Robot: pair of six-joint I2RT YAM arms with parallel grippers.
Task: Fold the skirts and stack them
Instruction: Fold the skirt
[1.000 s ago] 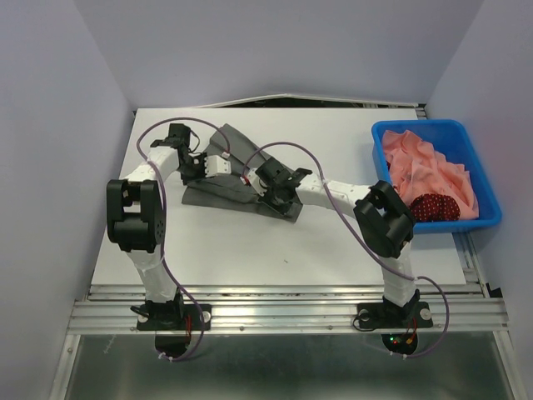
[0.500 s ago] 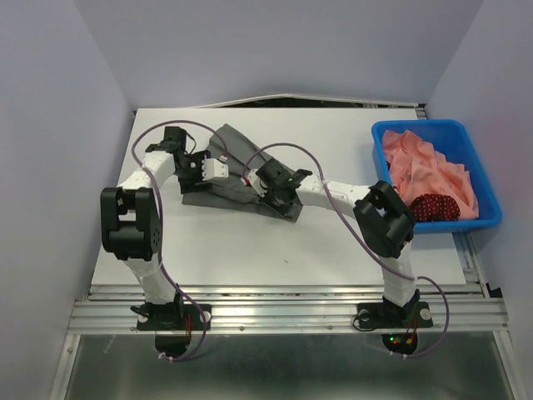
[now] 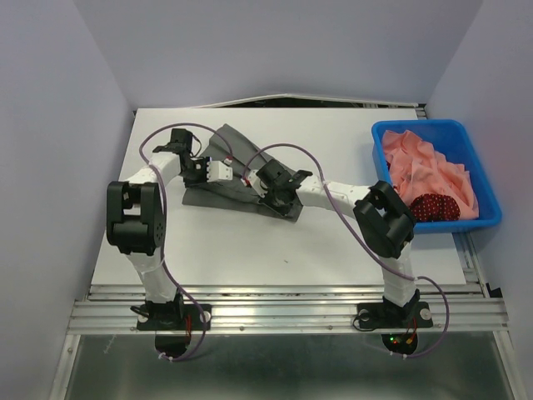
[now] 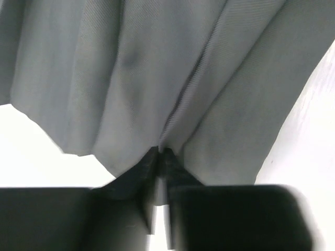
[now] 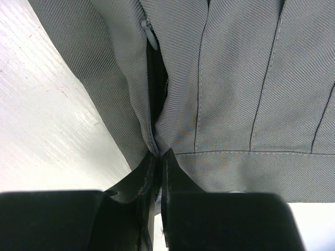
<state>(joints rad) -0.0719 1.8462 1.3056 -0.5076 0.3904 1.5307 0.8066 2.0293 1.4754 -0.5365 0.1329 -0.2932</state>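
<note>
In the top view, the grey skirt (image 3: 236, 148) lies rumpled on the white table (image 3: 333, 242), left of centre and toward the far edge. The left gripper (image 3: 230, 174) reaches over its left part and the right gripper (image 3: 265, 190) over its near right edge. Both sit low on the cloth, and their fingers cannot be made out from here. At the right edge of the table stands a blue bin (image 3: 416, 125) holding crumpled pink cloth (image 3: 425, 162). The red dotted skirt (image 3: 435, 207) is bunched at the bin's near side.

In the left wrist view, the left gripper (image 4: 160, 153) has its fingers pinched together on a raised fold of the grey skirt (image 4: 157, 68), with bare table showing on both sides.

In the right wrist view, the right gripper (image 5: 157, 153) is closed on the skirt's stitched edge, just below the open zipper (image 5: 150, 36). The table shows to the left.
</note>
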